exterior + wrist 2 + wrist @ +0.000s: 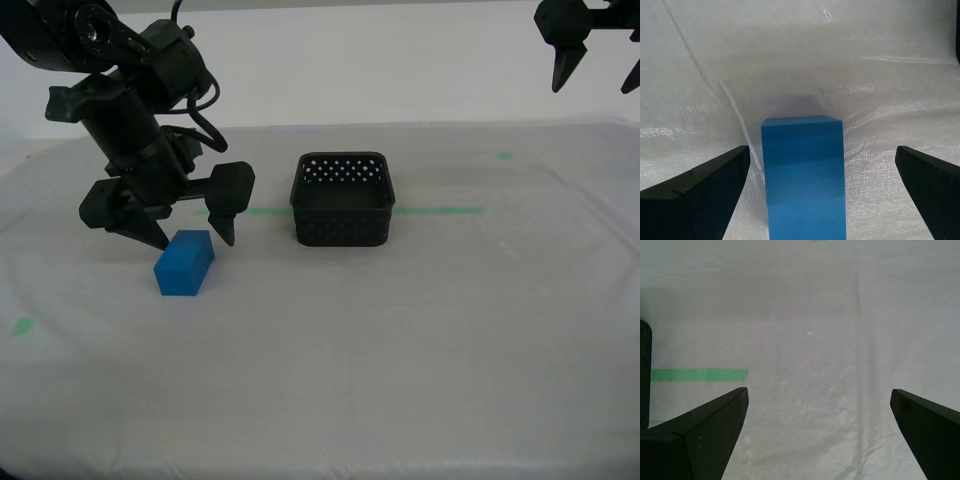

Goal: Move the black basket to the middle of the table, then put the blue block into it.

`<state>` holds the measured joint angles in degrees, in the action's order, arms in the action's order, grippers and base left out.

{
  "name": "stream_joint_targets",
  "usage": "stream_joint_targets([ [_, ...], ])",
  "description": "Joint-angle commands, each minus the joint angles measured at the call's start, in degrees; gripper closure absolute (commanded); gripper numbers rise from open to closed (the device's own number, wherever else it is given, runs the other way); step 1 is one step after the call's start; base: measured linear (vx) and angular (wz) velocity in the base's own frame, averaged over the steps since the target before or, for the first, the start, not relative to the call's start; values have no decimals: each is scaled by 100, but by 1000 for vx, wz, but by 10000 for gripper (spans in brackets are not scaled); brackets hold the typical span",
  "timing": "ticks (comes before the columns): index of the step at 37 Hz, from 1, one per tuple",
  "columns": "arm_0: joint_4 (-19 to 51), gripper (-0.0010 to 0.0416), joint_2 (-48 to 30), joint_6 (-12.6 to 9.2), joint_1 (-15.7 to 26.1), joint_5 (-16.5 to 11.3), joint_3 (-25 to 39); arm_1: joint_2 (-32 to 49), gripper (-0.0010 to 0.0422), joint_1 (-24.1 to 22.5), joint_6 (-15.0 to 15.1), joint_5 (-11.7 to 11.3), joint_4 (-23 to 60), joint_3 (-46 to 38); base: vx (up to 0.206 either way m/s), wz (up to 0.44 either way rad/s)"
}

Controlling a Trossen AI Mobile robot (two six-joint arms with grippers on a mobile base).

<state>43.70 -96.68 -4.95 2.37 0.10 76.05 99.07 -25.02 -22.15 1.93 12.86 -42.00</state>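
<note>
my second hand is wide apart over the blue block (black basket at 2 o'clock); closing crooked could knock it away.

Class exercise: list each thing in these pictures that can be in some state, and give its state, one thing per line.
Black basket: upright on the table, no block inside that I can see.
Blue block: lying on the table, outside the basket, not gripped.
My second claw: open, straddling the block.
My first claw: open, raised, holding nothing.
</note>
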Motion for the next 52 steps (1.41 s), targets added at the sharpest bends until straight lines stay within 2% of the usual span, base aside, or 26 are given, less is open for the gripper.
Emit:
stream_joint_targets([
  [1,-2,7,0,4,2,15,7,4,11,-26,59,-57,-44,2,0,0],
  [12,-2,7,0,4,4,15,7,4,11,-195,109,-291,-197,118,0,0],
  [35,-2,7,0,4,2,15,7,4,13,-214,90,-273,-398,446,0,0],
  [41,-2,7,0,4,2,15,7,4,38,-212,90,-269,-361,457,0,0],
  [46,-2,7,0,4,2,15,7,4,77,-210,76,-197,-334,457,0,0],
  [52,-2,7,0,4,2,15,4,4,119,-205,-42,-258,-262,457,0,0],
])
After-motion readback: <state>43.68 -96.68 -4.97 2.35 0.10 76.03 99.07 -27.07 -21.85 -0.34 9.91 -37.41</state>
